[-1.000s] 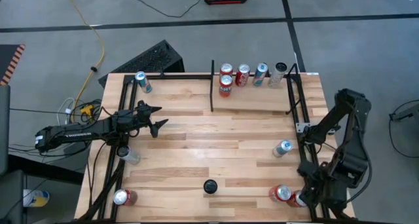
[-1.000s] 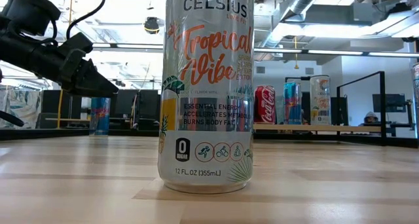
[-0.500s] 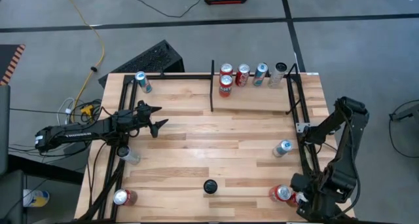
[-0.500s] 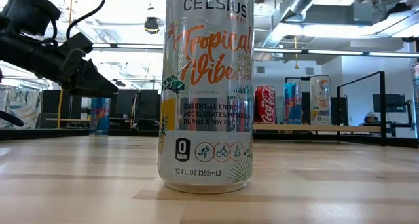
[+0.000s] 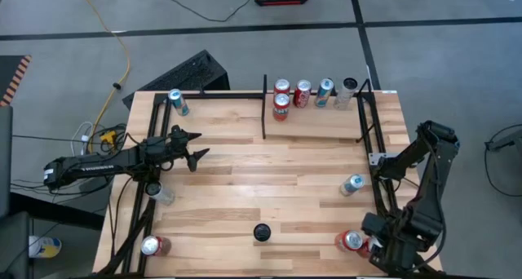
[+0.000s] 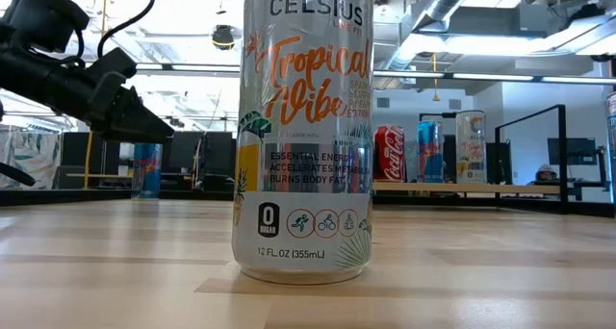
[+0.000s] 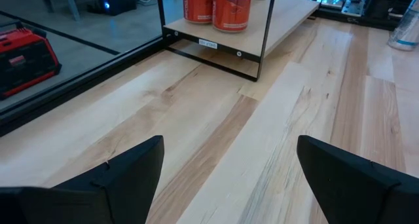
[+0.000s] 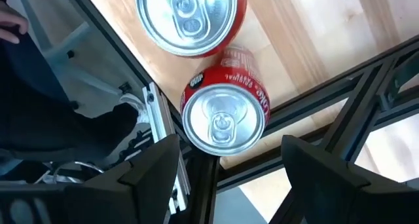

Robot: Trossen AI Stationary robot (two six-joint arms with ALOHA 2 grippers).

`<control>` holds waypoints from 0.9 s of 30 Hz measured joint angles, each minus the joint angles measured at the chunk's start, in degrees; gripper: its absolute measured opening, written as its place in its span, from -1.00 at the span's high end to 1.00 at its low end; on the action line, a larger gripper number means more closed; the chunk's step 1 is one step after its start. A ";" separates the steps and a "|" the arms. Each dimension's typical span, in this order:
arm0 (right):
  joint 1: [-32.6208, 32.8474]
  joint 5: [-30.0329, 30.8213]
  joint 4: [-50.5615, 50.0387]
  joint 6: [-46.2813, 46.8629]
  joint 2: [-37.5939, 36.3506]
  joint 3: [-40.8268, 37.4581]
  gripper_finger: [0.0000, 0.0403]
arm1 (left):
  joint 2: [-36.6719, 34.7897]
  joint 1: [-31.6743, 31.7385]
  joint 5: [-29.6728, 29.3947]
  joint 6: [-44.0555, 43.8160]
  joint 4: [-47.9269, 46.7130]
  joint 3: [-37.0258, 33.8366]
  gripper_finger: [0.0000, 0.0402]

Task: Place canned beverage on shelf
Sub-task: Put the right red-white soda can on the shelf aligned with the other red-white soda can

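Observation:
The shelf [image 5: 318, 124] is a light wood bay at the table's far right, with a black divider bar [image 5: 264, 108]; several cans [image 5: 303, 94] stand on it. Two red cans [image 5: 351, 241] stand at the near right corner. My right gripper [image 8: 229, 160] is open and points down above them, its fingers on either side of the can nearest the frame [image 8: 224, 122], touching nothing. My left gripper [image 5: 201, 144] is open and empty above the table's left part, facing the shelf [image 7: 288, 14]. A tall Celsius can [image 6: 306, 127] stands near the front edge.
Loose cans stand on the table: a blue one [image 5: 177, 102] far left, a clear one [image 5: 161, 193] at the left, a red one [image 5: 152, 246] near left and a blue-silver one [image 5: 352, 184] at the right. Black tube frames [image 5: 371, 161] run along both sides.
My right arm has moved toward the table's near edge, closer over the two red cans at the near right corner. My left arm has kept still.

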 joint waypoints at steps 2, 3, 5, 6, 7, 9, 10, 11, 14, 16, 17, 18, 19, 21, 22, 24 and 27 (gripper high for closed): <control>-0.34 0.02 -0.36 0.66 0.00 0.00 -0.46 | 0.00 -0.02 0.00 0.00 0.00 0.00 -0.66; -0.47 0.12 -0.82 0.91 0.00 0.00 -0.47 | 0.00 -0.02 0.00 0.00 0.02 0.00 -0.66; -0.94 0.07 -1.87 0.86 0.00 0.00 -0.48 | 0.00 0.00 0.00 0.00 0.01 0.00 -0.66; -1.23 -0.07 -2.23 0.48 0.00 0.00 -0.48 | 0.00 0.00 -0.02 0.00 0.00 0.00 -0.66; -1.60 -0.38 -2.49 0.07 0.00 0.00 -0.50 | 0.00 0.00 0.00 0.00 0.02 0.00 -0.66; -2.28 -1.15 -2.73 -1.27 0.00 0.00 -0.53 | 0.00 -0.02 0.00 0.00 0.00 0.00 -0.66; -2.62 -1.22 -2.69 -1.71 0.00 0.00 -0.56 | 0.00 -0.01 -0.01 0.00 0.00 0.00 -0.66; -2.90 -1.27 -2.69 -1.81 0.00 0.00 -0.58 | -0.02 -0.01 0.00 0.00 0.02 0.00 -0.66; -3.31 -2.02 -2.17 -1.99 0.00 0.00 -0.65 | -0.02 -0.01 -0.01 0.00 0.01 0.00 -0.66; -3.30 -2.74 -1.39 -2.06 0.00 0.00 -0.70 | 0.00 -0.01 -0.01 0.00 0.01 0.00 -0.66; -3.29 -2.75 -0.90 -2.06 0.00 0.00 -0.73 | 0.00 -0.01 -0.01 0.00 0.02 0.00 -0.66; -3.24 -2.73 -0.61 -2.00 0.00 0.00 -0.75 | -0.02 -0.02 0.00 0.00 0.00 0.02 -0.66; -3.10 -2.73 -0.53 -1.67 0.00 0.00 -0.78 | 0.00 0.00 0.00 0.00 0.02 0.00 -0.66; -2.68 -2.71 -0.48 -1.45 0.38 0.00 -0.82 | 0.00 -0.01 0.00 0.00 0.01 0.00 -0.66; -2.55 -2.71 -0.29 -1.45 0.81 0.00 -0.83 | -0.01 -0.01 0.00 0.00 0.00 0.00 -0.66; -2.05 -2.72 0.07 -1.47 2.07 0.00 -0.87 | -0.02 0.00 -0.01 0.00 0.02 0.00 -0.66; -1.39 -2.74 0.29 -1.68 4.24 0.00 -0.90 | -0.01 0.00 0.00 0.00 0.02 0.00 -0.66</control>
